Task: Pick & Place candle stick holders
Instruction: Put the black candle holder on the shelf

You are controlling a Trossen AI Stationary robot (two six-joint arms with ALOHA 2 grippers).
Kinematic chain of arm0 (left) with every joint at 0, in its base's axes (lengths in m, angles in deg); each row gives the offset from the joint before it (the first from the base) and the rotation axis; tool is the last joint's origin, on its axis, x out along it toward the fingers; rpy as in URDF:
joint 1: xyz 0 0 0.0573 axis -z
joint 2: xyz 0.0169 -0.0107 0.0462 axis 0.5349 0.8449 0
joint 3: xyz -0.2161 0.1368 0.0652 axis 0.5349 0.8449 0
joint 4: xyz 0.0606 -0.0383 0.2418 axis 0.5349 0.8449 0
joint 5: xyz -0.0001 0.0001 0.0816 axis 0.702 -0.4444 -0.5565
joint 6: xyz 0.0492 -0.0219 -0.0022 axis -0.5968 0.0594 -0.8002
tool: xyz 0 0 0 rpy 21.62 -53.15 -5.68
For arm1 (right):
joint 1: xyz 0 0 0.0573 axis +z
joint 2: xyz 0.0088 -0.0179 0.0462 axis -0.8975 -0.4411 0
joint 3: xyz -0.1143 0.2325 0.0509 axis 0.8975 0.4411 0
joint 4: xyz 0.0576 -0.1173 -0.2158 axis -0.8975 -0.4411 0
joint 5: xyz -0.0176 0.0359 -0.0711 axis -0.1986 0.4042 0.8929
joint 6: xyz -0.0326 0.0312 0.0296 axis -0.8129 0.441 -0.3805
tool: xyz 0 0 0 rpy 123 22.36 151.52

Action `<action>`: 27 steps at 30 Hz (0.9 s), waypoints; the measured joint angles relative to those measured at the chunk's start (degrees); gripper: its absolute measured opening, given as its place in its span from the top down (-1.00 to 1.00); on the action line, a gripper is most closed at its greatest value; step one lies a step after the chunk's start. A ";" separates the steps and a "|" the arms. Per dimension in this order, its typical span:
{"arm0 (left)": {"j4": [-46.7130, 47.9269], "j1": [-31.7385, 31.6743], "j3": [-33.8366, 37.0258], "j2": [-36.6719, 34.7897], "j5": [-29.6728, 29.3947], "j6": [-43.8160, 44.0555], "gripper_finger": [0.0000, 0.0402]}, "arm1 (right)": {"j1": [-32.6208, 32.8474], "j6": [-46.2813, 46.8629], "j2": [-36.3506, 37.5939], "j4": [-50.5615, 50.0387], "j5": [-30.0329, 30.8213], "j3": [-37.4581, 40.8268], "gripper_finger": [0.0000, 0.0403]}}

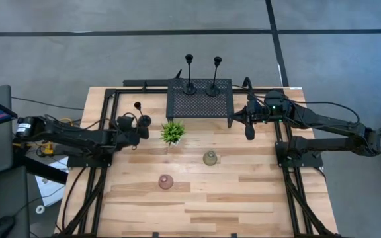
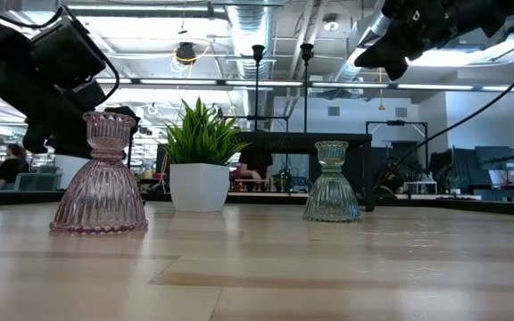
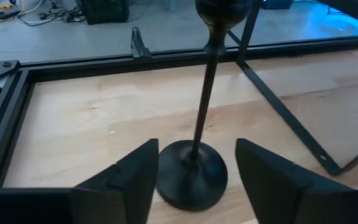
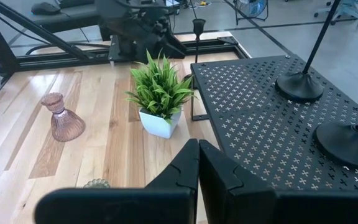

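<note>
Two slim black candle stick holders (image 1: 189, 84) (image 1: 213, 88) stand by their round bases on the black mesh rack (image 1: 200, 106). A third black holder (image 1: 139, 114) stands upright on the table at the left, its base (image 3: 191, 180) on the wood. My left gripper (image 3: 196, 149) is open, low over the table, with its fingers near that holder. A pinkish glass holder (image 1: 166, 182) and a greenish glass holder (image 1: 210, 158) stand on the table nearer the front. My right gripper (image 1: 249, 129) is shut and empty, raised beside the rack's right edge. My left gripper comes level from the table's left side, with its fingers (image 3: 143, 171) above the level of the holder's round base (image 3: 173, 186). I cannot tell whether a finger touches the base. The holder stands upright on the table.
A small green potted plant (image 1: 172, 132) stands just right of the left gripper, in front of the rack. Black frame rails (image 1: 104, 125) run along the table's left and right sides. Bare wood lies toward the near edge (image 1: 243, 205).
</note>
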 joint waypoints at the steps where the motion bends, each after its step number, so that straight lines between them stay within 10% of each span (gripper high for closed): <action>1: -0.91 -0.38 0.00 0.44 0.02 0.01 -0.13 | 0.00 0.00 0.00 0.00 0.00 0.00 1.00; 27: -28.05 -11.39 -0.02 16.63 1.94 -14.04 -0.12 | 0.00 0.00 0.00 0.02 0.00 0.00 1.00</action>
